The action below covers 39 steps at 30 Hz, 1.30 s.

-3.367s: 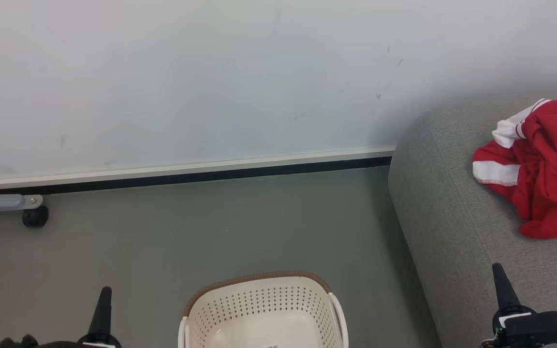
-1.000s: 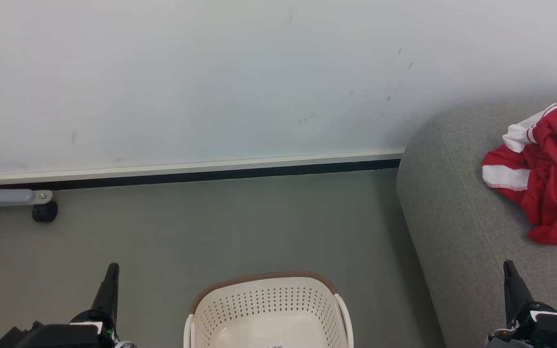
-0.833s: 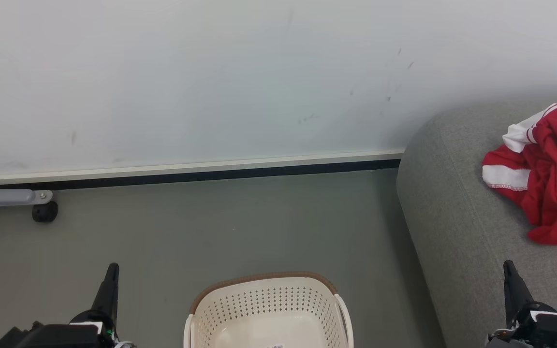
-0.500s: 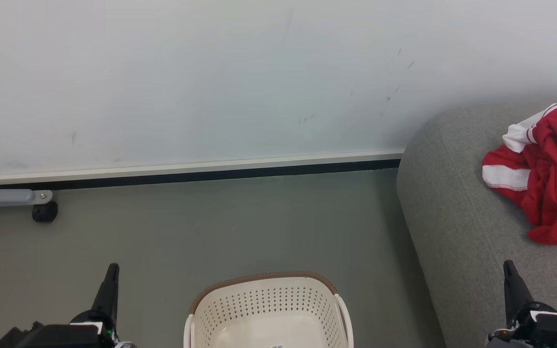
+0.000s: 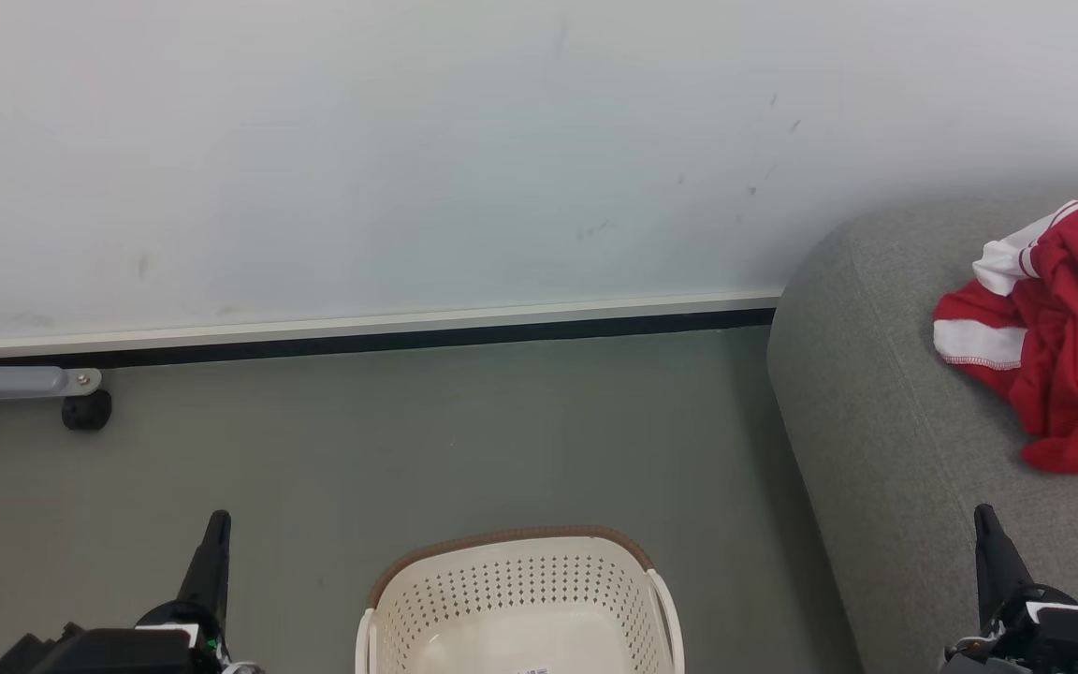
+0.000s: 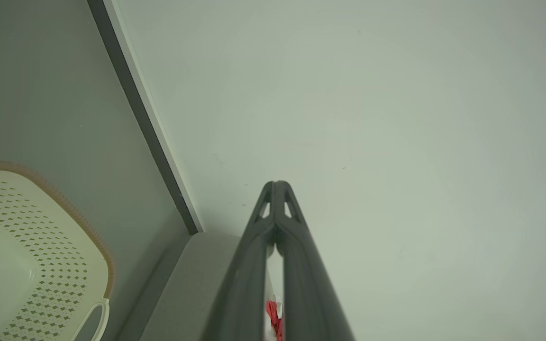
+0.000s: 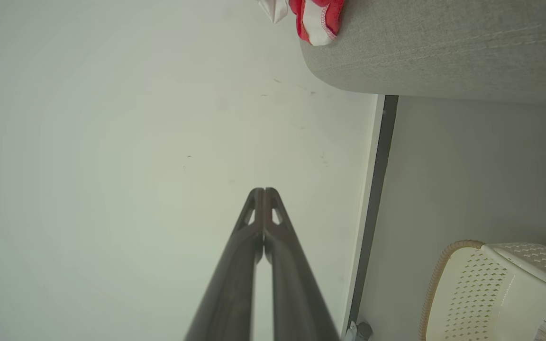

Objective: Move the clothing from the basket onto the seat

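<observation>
Grey-white painted wall (image 5: pixel 408 168), smooth and lightly scuffed, is the biggest thing we see. It meets a matt grey-green floor (image 5: pixel 408 440) along a pale skirting strip (image 5: pixel 361 328) with a black line under it. The seat (image 5: pixel 876 449) rises from the floor's right side, a bulky cushion in coarse grey woven fabric with a rounded corner and a faint seam along its edge. The clothing (image 5: pixel 1063 374) lies crumpled on the seat's top towards its far edge, and it is soft red cloth with white bands and stitched hems.

The basket (image 5: pixel 520 585) stands on the floor just left of the seat. It is glossy cream plastic with diamond perforations, a curved brown rim and a loop handle, and a small barcode label (image 5: pixel 528 670) sits on its bottom.

The left gripper (image 5: pixel 217 520) hangs over the floor left of the basket. In its wrist view we see the two long dark fingers pressed together tip to tip — closed on themselves. The right gripper (image 5: pixel 984 515) is over the seat's near edge, and its fingers likewise meet at the tips — apart from the clothing.

A black caster (image 5: pixel 87 410) on a grey metal leg (image 5: pixel 6 382) sits at the floor's far left edge.
</observation>
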Available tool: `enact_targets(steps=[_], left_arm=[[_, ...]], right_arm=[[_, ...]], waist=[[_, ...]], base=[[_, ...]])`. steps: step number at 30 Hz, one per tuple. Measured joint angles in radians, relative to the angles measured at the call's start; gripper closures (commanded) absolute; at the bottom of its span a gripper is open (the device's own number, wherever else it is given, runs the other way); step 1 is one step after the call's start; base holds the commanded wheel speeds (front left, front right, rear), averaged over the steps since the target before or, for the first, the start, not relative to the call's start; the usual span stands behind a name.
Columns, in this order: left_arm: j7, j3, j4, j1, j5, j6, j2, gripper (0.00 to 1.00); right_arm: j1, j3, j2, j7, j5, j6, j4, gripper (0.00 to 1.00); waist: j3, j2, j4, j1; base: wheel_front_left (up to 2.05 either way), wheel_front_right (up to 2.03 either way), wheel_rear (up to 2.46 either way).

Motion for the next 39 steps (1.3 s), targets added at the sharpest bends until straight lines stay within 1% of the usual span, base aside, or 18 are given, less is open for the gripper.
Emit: enact_targets(steps=[39], left_arm=[[0.0, 0.0, 0.0, 0.0, 0.0, 0.0, 0.0, 1.0]], right_arm=[[0.0, 0.0, 0.0, 0.0, 0.0, 0.0, 0.0, 1.0]], waist=[[0.0, 0.0, 0.0, 0.0]], base=[[0.0, 0.0, 0.0]])
